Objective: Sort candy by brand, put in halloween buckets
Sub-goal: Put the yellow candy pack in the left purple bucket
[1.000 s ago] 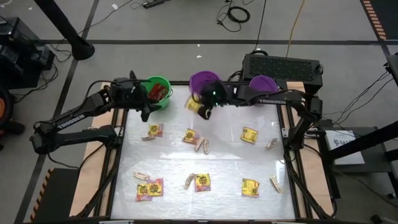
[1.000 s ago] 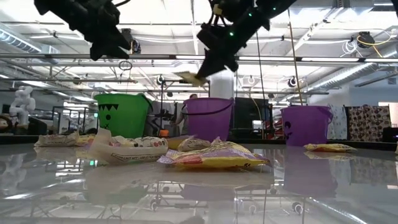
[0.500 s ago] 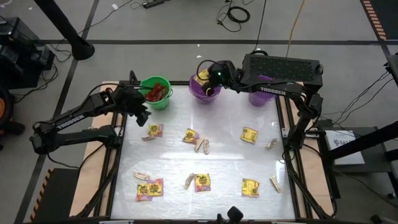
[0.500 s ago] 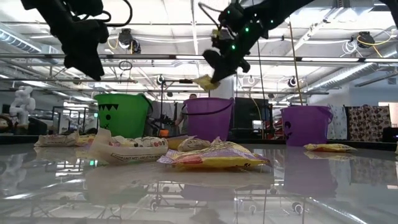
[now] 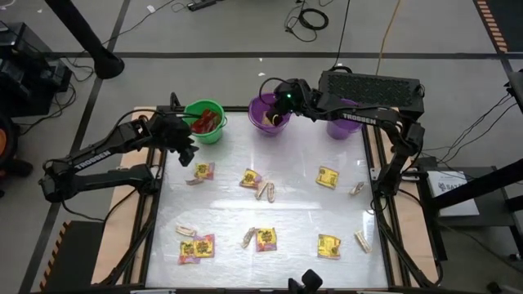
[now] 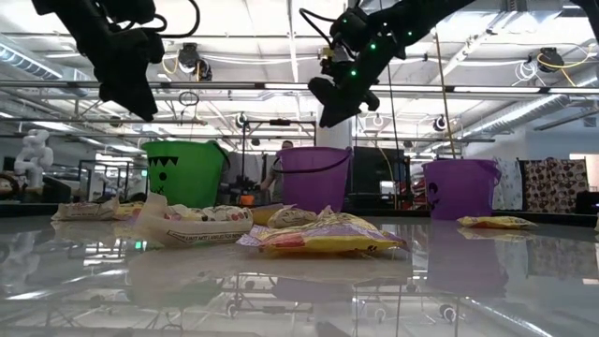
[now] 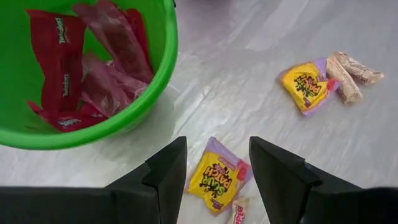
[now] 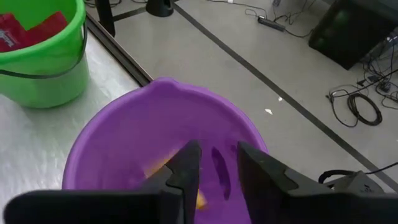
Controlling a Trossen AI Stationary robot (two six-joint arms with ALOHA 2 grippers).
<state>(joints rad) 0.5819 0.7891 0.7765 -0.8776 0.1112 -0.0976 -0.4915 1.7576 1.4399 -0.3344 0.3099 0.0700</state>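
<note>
Purple plastic fills the right wrist view: the right tool (image 8: 211, 165) hangs over the middle bucket (image 5: 267, 113) with its fingers parted around nothing, and a yellow blur low inside is probably the packet just let go. The left tool (image 7: 214, 171) hovers spread above a yellow sweet packet (image 7: 214, 180) lying on the desk (image 5: 294, 204) just beside the green bucket (image 7: 155, 74) of red wrappers. To finish this drop well, the right arm should rise straight up clear of the rim before swinging off, so the bucket is not nudged.
</note>
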